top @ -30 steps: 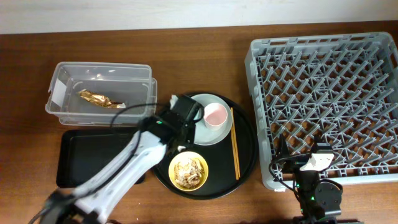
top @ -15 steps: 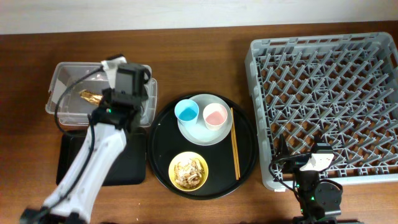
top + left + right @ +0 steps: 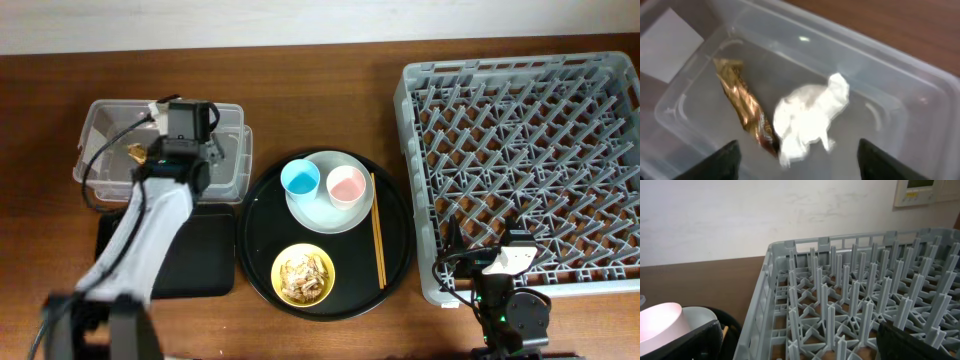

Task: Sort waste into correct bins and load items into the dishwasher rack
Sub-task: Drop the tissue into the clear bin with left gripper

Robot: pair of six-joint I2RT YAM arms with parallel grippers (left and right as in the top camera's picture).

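**Q:** What changed vs. a sec ago?
**A:** L arm (image 3: 150,215) has swung off the round black tray (image 3: 262,230) and now hangs over the clear tub (image 3: 232,165). L tool (image 3: 800,160) is spread wide and pinches nothing. The tissue (image 3: 810,115) lies on the tub floor, touching the foil wrapper (image 3: 742,102). Judged: tissue step done, so 2 of 3 waste items are binned.

**Q:** Containers, largest first?
**A:**
- (a) Dishwasher rack (image 3: 530,150), R side of tabletop (image 3: 40,150): no items among the pegs, so loading has not begun.
- (b) Round black tray: carries plate, bowl and chopsticks.
- (c) Clear tub: tissue + wrapper.
- (d) Flat black tray (image 3: 210,270), just in front of the tub and partly under the L arm: nothing on the visible part.
- (e) Plate (image 3: 320,218): blue cup (image 3: 300,179) and pink cup (image 3: 347,185) stand upright on it, side by side.
- (f) Yellow bowl (image 3: 277,275): food scraps (image 3: 303,276), not yet sorted.
- Chopsticks (image 3: 377,230) lie on the round tray, just R of the plate.

**Q:** R tool?
**A:** R tool (image 3: 802,340) is by the rack's near L corner, fingers apart, holding nothing.

**Q:** Next?
**A:** Prob. the scraps. The bowl would need lifting and tipping, presumably into the flat tray, with a spill risk.
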